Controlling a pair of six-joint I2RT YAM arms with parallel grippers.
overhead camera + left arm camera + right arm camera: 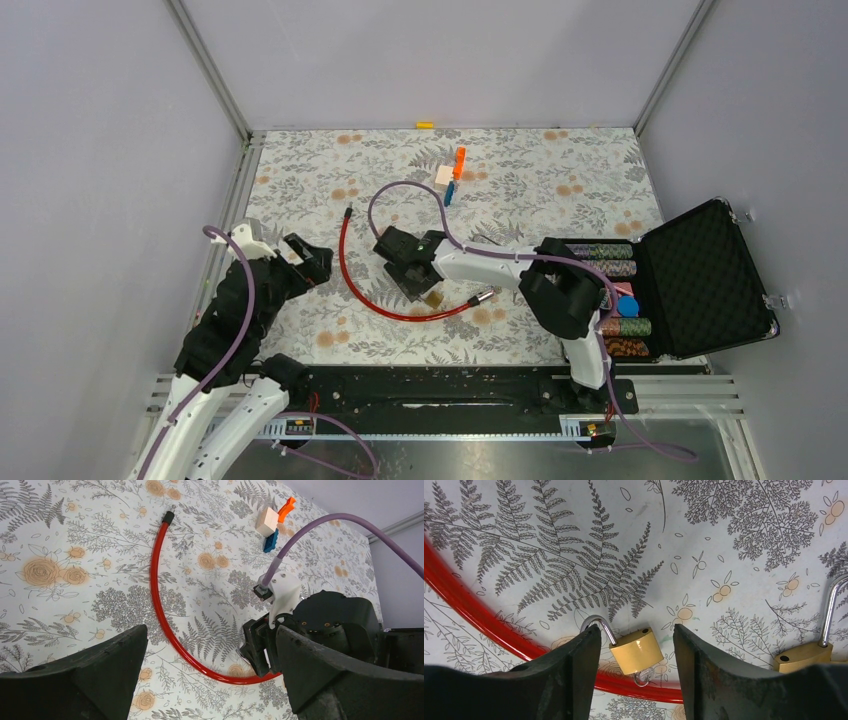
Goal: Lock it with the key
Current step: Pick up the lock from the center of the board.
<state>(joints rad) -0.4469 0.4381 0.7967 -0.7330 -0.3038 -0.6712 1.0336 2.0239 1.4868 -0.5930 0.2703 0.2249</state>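
Brass padlock [636, 652] inside part-open right end effector [636, 634]; left end effector [210, 636] wide-open.

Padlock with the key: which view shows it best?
Right wrist view: the padlock lies between the fingers, shackle open, key in its base. The top view shows only a small brass spot; the left wrist view does not show it.

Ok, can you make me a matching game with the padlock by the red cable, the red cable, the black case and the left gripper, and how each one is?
1 padlock
2 red cable
3 black case
4 left gripper

A lid standing open
B wide open, holding nothing
C lying between the fingers of the right gripper
D bent in a big curve

Pairs: 1-C, 2-D, 3-A, 4-B
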